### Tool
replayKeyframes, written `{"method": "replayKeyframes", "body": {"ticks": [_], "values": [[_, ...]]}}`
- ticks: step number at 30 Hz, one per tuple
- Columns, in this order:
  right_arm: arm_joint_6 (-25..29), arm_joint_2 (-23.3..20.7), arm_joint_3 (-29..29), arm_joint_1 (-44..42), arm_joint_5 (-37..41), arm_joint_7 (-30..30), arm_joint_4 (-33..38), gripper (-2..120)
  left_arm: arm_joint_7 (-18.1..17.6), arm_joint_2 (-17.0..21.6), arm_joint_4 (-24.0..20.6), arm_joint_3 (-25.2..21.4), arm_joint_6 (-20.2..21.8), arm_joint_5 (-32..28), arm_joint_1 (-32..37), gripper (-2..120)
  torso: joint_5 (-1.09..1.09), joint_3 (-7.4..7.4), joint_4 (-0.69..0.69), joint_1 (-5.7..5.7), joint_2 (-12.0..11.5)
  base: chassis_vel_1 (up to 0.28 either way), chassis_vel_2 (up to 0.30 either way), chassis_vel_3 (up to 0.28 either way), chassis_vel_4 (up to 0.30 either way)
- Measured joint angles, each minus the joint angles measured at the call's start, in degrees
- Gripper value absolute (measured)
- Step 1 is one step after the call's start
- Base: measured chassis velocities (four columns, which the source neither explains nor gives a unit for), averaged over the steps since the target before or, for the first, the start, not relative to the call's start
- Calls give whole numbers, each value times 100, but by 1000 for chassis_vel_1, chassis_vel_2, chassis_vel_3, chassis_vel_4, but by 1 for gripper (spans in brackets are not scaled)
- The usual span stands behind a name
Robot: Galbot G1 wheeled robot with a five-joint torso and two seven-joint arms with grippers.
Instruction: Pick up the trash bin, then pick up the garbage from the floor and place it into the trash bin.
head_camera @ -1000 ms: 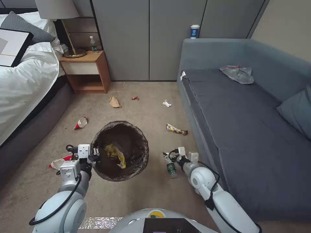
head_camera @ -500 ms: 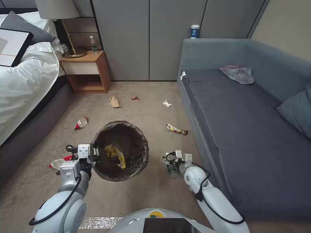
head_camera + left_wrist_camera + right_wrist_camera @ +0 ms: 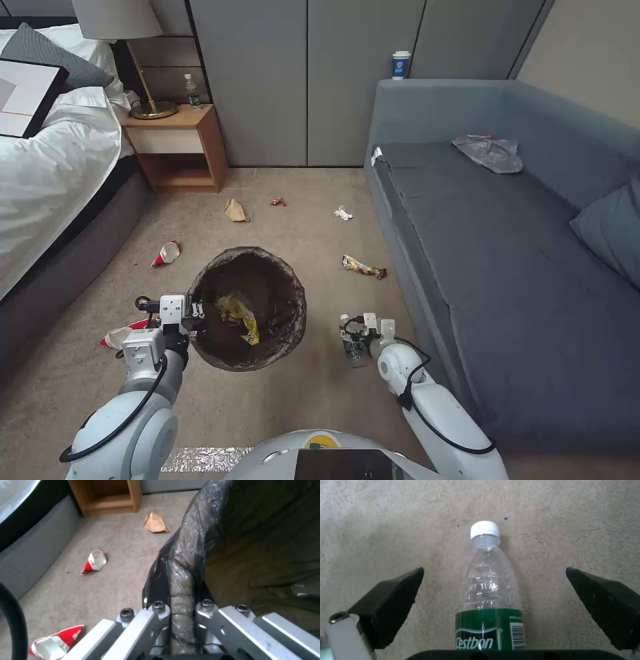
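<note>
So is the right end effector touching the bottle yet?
Apart. In the right wrist view the right end effector is open, carpet showing between each finger and the green-labelled bottle lying on the floor.

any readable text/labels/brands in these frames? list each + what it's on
"Cestbon": green label of the clear bottle lying on the carpet between the open right gripper fingers.
Barcode and small print beside it: too small to read.
Red-white paper cup near the left gripper: white lettering, unreadable.
Blue-and-white cup on the sofa back: logo too small.
Nightstand bottle: label unreadable.

one trash bin (image 3: 248,308), two bottles (image 3: 352,348) (image 3: 193,92), two red-white cups (image 3: 167,253) (image 3: 122,335) (crushed).
</note>
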Motion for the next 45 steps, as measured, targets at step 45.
{"method": "replayKeyframes", "body": {"ticks": [45], "values": [[89,372,-190,156,-580,224,-1026,95,31,-47,1,48,-14,19,-40,2,-3,-1,-1,0,1,0,0,0,0]]}}
